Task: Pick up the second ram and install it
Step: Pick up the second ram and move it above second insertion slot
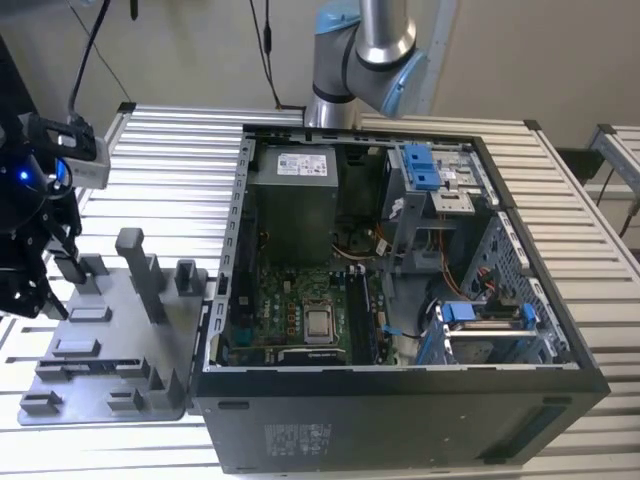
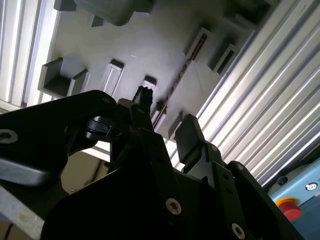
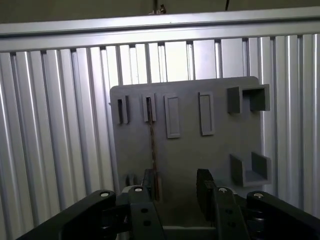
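At the far side I see a plain beige wall [image 1: 530, 50] with dark cables [image 1: 267, 40] hanging down. The table [image 1: 590, 260] is made of ribbed aluminium slats; light glares on it at the exterior view's left. Another slatted table [image 1: 620, 150] stands at the exterior view's right.

Table [image 1: 590, 230] ribbed bare metal, shiny w/ glare, fixture plate [image 3: 185, 145] grey matt plastic, smooth, PC case [image 1: 400, 420] black matt metal, clips [image 1: 420, 165] blue glossy plastic, arm [image 1: 385, 30] polished silver metal w/ blue plastic caps, fingers [image 3: 204, 186] matt black, memory stick [image 3: 152, 145] dark, dull
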Controlling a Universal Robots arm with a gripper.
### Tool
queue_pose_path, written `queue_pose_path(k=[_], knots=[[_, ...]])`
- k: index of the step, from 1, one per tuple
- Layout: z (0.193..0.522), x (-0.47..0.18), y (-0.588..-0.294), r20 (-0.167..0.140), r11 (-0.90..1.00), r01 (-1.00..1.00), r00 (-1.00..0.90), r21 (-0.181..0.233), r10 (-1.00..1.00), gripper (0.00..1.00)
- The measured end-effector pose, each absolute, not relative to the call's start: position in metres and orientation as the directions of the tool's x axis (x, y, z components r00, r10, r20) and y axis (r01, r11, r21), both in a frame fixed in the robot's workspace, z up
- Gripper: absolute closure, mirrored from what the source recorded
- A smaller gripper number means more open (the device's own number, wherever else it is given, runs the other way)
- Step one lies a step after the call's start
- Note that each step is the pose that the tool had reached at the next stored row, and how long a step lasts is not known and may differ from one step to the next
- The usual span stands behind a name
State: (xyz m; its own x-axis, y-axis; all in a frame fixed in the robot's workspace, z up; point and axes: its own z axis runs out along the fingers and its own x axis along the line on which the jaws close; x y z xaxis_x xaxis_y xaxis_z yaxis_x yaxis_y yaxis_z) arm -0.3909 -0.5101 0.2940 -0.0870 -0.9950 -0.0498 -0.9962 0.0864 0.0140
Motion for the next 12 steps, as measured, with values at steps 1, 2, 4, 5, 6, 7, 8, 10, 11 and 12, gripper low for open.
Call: queue_pose_path(k=[1, 2, 4, 5, 6, 7, 8, 10, 11, 12], knots=[[0.2931, -0.3909, -0.5101, -0.05, 0.084, -0.996, -0.085, 0.014, -0.995, 0.52], [0.2923, -0.391, -0.51, -0.05, 0.082, -0.997, -0.083, 0.014, -0.995, 0.52], [0.2904, -0.391, -0.5101, -0.05, 0.075, -0.997, -0.076, 0.014, -0.996, 0.52], [0.2894, -0.391, -0.51, -0.05, 0.071, -0.997, -0.072, 0.014, -0.996, 0.52], [0.2885, -0.391, -0.51, -0.05, 0.066, -0.998, -0.066, 0.014, -0.997, 0.52], [0.2877, -0.391, -0.51, -0.05, 0.061, -0.998, -0.061, 0.014, -0.997, 0.52], [0.2869, -0.391, -0.51, -0.05, 0.055, -0.998, -0.056, 0.014, -0.997, 0.52], [0.2853, -0.391, -0.51, -0.05, 0.046, -0.999, -0.047, 0.014, -0.998, 0.52], [0.2846, -0.391, -0.51, -0.05, 0.042, -0.999, -0.042, 0.014, -0.998, 0.52], [0.2838, -0.391, -0.5101, -0.05, 0.038, -0.999, -0.038, 0.014, -0.998, 0.52]])
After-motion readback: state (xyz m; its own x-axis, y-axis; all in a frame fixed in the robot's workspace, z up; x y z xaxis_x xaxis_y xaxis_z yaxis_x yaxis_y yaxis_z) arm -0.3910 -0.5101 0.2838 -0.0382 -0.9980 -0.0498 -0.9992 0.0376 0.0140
